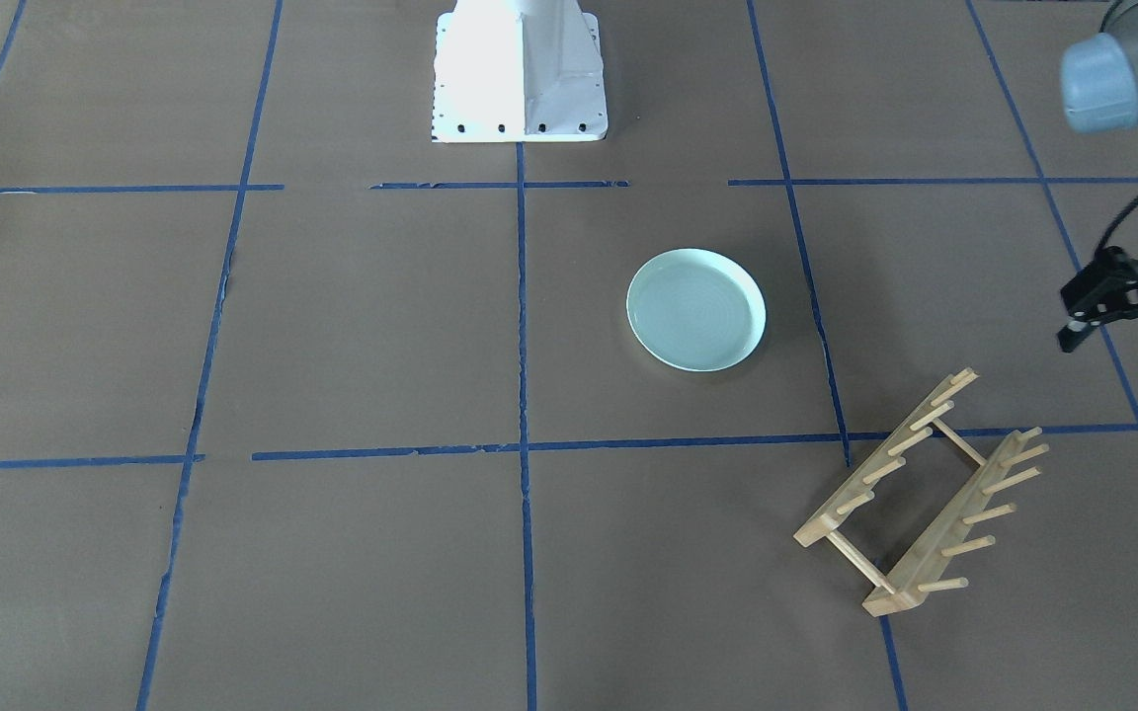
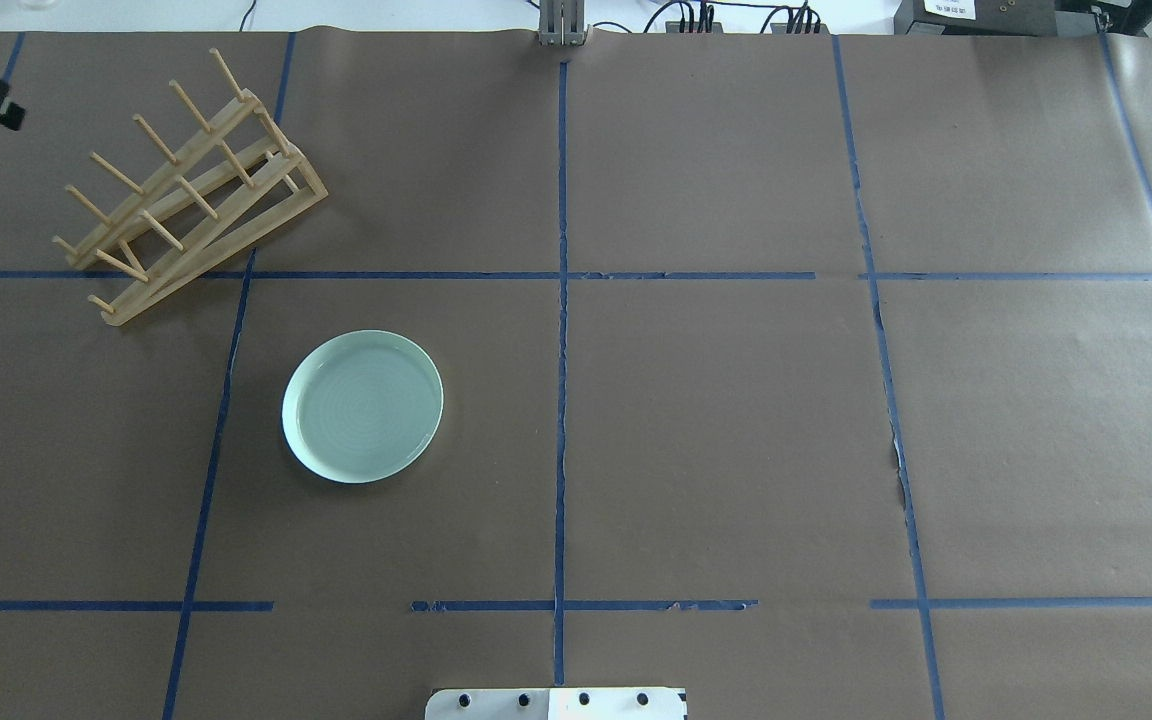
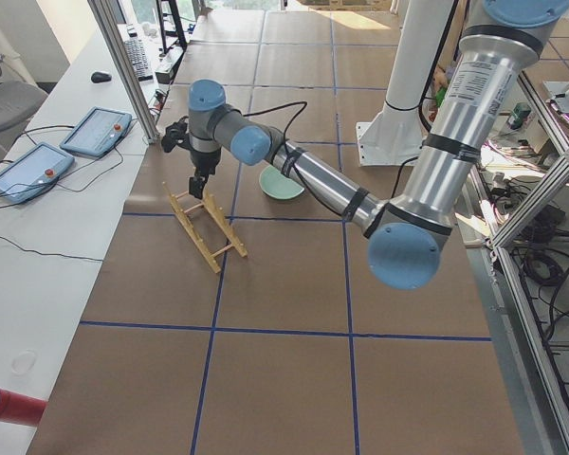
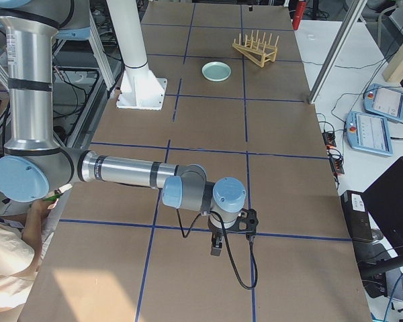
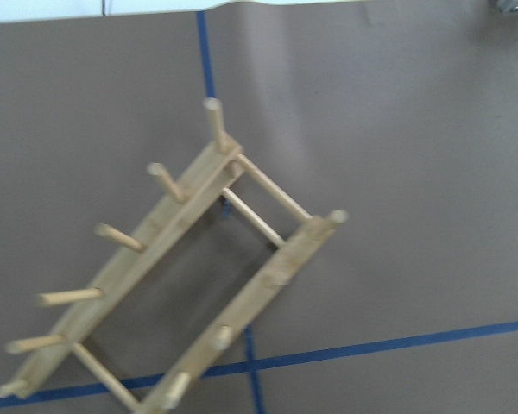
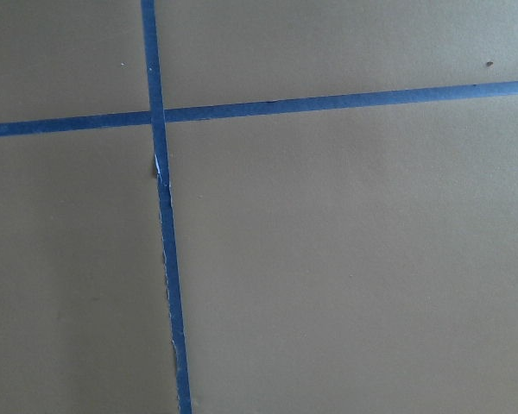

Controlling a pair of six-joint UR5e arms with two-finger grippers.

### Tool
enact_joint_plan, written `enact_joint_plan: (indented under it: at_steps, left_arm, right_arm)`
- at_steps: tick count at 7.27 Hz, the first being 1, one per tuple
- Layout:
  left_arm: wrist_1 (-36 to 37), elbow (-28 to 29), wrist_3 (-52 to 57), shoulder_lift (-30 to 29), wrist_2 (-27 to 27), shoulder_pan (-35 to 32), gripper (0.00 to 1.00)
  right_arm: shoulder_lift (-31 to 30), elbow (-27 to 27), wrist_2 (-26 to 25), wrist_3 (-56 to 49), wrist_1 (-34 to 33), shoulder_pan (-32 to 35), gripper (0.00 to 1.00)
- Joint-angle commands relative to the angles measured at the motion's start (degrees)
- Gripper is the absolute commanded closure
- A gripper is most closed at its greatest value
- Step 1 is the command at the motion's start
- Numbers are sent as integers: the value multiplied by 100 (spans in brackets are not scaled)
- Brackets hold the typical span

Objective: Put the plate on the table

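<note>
Mint-green ringed plate lies flat on matte brown table near wooden peg rack; left gripper spread wide and empty, right gripper also spread wide and empty.

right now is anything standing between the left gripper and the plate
Only the wooden rack: it stands roughly below the left gripper, partly on the line to the plate. The gripper hangs above its pegs, so a path at that height looks free. The plate already lies flat on the table.
</note>
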Motion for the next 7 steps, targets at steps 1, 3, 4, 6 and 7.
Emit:
enact_joint_plan:
  at_steps: [1, 3, 4, 6, 7]
  left_arm:
    - [-91, 264, 1377, 1121, -81, -901, 0]
    - [30, 247, 1388, 1695, -72, -1053, 0]
    - [40, 256, 1388, 1794, -81, -1053, 0]
    - [40, 265, 1405, 1873, -247, -1080, 0]
    - [40, 334, 1362, 2013, -657, -1097, 0]
  right_arm:
    - [0, -7, 0, 0, 0, 0, 0]
    - [0, -7, 0, 0, 0, 0, 0]
    - [0, -7, 0, 0, 0, 0, 0]
    - [0, 2, 0, 0, 0, 0, 0]
    - [0, -7, 0, 0, 0, 0, 0]
